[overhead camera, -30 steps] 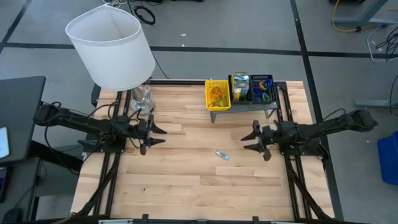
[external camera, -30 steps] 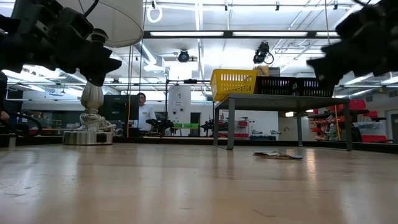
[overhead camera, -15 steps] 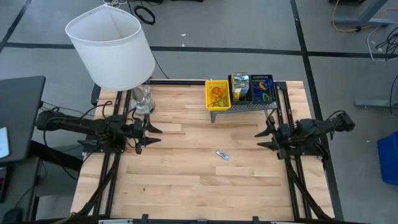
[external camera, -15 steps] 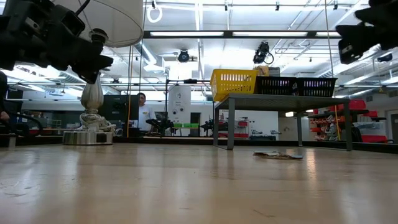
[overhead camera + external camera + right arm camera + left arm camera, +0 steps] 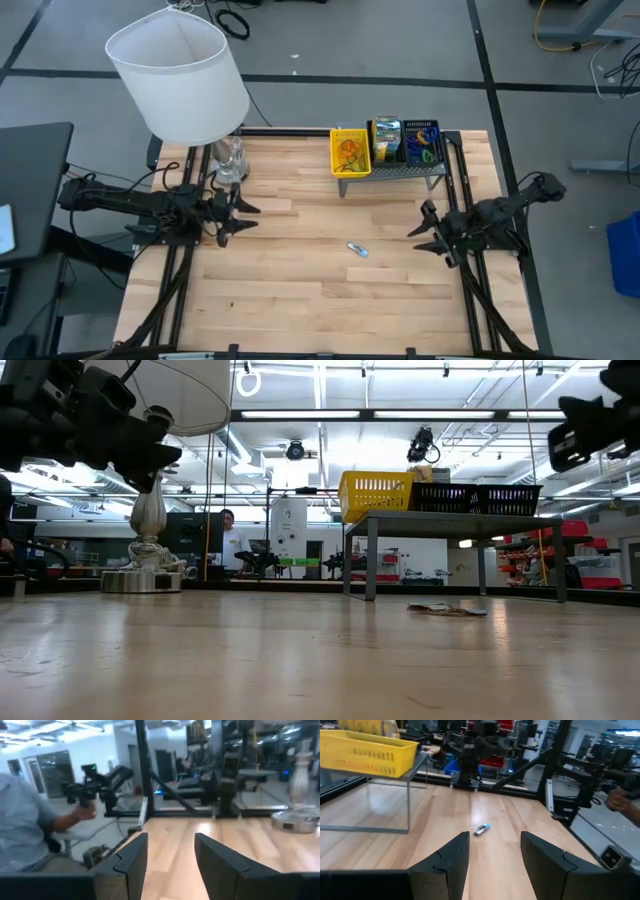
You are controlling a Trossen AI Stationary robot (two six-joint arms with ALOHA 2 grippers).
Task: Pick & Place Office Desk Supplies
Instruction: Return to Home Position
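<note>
Finding: both arms have drawn back within the last second. My right arm (image 5: 505, 208), which was stretched toward the centre, is now folded at the edge of the tabletop (image 5: 300, 300). My left arm (image 5: 130, 200) has retreated only slightly. The left jaws and right jaws both stand parted and hold nothing. I judge this a withdrawal to rest, with the sorting essentially closed out. The yellow bin (image 5: 350, 152) and two black bins (image 5: 405, 142) sit side by side on the shelf (image 5: 392, 172), well apart from both jaws and nearer the right ones. The yellow bin shows orange and brown loops; the middle black one shows a yellow-green box and the right black one blue and green loops. Exception: one small blue-and-white item (image 5: 357, 249) lies flat between my jaws, nearer the right. I cannot identify it; it may be a leftover.
</note>
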